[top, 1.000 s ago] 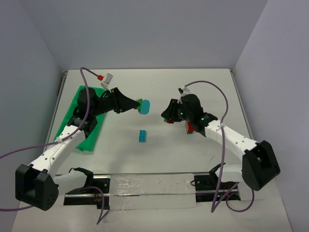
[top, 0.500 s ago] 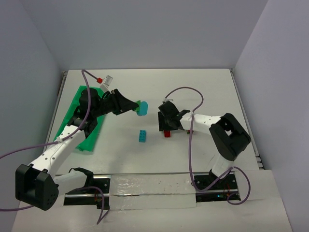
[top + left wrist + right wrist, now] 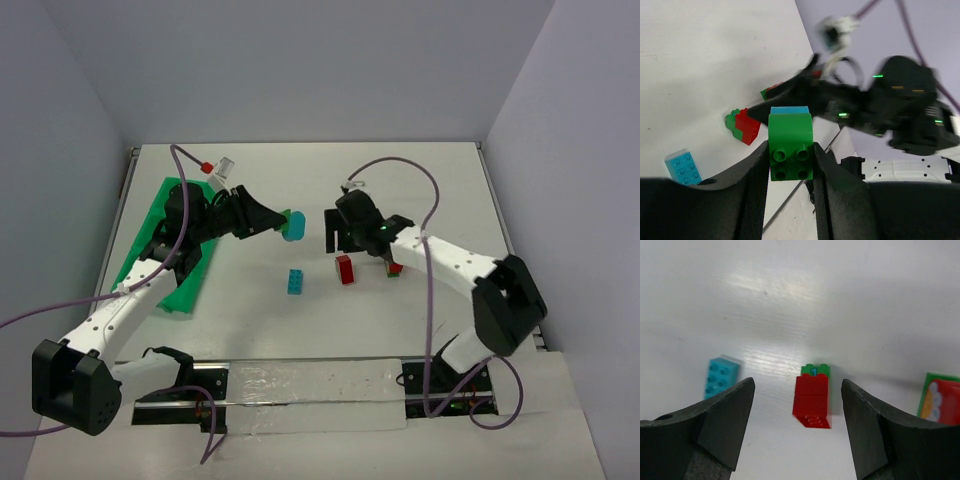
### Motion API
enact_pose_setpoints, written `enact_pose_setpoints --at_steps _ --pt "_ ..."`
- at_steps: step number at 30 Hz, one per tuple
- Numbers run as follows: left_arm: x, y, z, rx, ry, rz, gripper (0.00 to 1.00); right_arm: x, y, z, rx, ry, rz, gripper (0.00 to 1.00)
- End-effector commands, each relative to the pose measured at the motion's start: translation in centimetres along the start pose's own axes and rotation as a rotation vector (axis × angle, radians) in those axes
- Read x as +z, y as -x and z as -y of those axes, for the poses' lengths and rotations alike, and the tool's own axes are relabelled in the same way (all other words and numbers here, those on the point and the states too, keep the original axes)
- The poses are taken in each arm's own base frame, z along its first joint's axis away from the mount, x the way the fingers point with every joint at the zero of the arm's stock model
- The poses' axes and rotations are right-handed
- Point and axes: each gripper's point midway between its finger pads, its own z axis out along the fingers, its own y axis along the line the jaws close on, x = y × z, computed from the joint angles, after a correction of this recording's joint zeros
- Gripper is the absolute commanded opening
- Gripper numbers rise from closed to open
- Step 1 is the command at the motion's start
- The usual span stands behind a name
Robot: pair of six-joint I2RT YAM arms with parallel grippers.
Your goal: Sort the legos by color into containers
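A: Quick, left gripper (image 3: 284, 222)?

B: Clamped on a green brick (image 3: 791, 145), one finger on each side, studs facing the wrist camera. There's a teal piece (image 3: 789, 110) on the brick's far end. It's held up off the table (image 3: 420, 180), out to the right of the green tray (image 3: 186, 290) and well apart from it.

A: The right one?

B: Right gripper (image 3: 337, 232) has its fingers (image 3: 725, 425) spread wide with nothing between them. It points down at the table, near the middle.

A: What's under it?

B: A red brick (image 3: 812, 400) lying on the table with a green piece (image 3: 815, 369) on its far end (there's a number printed on it, too small to be sure of). From the wrist it shows in the gap between the fingers; they're not touching it.

A: Other loose ones?

B: A teal brick (image 3: 296, 281) lies flat on the table, studs up, just left of the red one. A red-and-green brick (image 3: 393, 268) sits to its right, partly under the right arm.

A: Anything in the tray?

B: Can't tell, the left arm covers most of it.
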Motion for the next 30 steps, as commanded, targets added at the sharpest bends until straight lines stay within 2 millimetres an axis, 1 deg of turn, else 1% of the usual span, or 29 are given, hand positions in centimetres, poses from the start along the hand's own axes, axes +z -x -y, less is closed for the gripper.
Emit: enact_pose_setpoints --at_steps 1,3,4,5,6,7,9,12,16,19,23,24,25,26,27,30 --pt "-0.7 1.7 2.7 0.081 -0.075 0.038 0.0 -9.1 8.2 -2.8 -0.066 0.193 0.338 0.78" --pt "-0.8 1.4 3.1 0.095 -0.102 0.026 0.0 -11.7 8.0 -4.9 -0.132 0.391 0.426 0.79" --pt "-0.9 1.0 3.5 0.105 -0.128 0.01 0.0 -12.4 6.8 -5.8 -0.161 0.495 0.427 0.8" --pt "-1.0 0.8 3.8 0.113 -0.153 -0.004 0.0 -13.7 6.4 -6.8 -0.175 0.595 0.454 0.8" --pt "-1.0 0.7 3.9 0.115 -0.164 -0.007 0.0 -14.8 6.5 -7.4 -0.178 0.659 0.484 0.8" --pt "-1.0 0.4 4.1 0.116 -0.184 -0.017 0.0 -14.9 5.9 -7.7 -0.174 0.699 0.466 0.81" --pt "-1.3 -0.1 5.2 0.131 -0.256 -0.03 0.0 -16.2 5.6 -8.8 -0.171 0.827 0.454 0.82" --pt "-2.2 -0.6 6.8 0.155 -0.343 -0.039 0.0 -16.9 5.5 -10.1 -0.156 0.945 0.424 0.83" --pt "-3.0 -0.9 7.8 0.183 -0.394 -0.042 0.0 -17.4 5.7 -11.2 -0.139 1.027 0.404 0.85" --pt "-3.5 -1.1 8.4 0.197 -0.424 -0.046 0.0 -17.2 5.9 -11.7 -0.104 1.065 0.375 0.86" --pt "-4.4 -1.6 9.4 0.224 -0.483 -0.042 0.0 -17.5 6.4 -12.1 -0.045 1.175 0.372 0.86" --pt "-4.6 -1.7 9.6 0.228 -0.498 -0.042 0.0 -17.5 6.3 -12.1 -0.028 1.206 0.367 0.85" --pt "-4.8 -1.8 9.7 0.226 -0.502 -0.043 0.0 -17.1 5.9 -12.0 0.01 1.229 0.321 0.84" --pt "-4.8 -1.8 9.6 0.223 -0.502 -0.045 0.0 -18.0 6.1 -12.3 0.009 1.277 0.327 0.84" --pt "-4.8 -1.8 9.7 0.222 -0.504 -0.046 0.0 -17.7 6.0 -12.4 0.015 1.289 0.314 0.83" --pt "-4.7 -1.9 9.6 0.215 -0.505 -0.053 0.0 -18.1 6.0 -12.8 0.026 1.344 0.31 0.79"
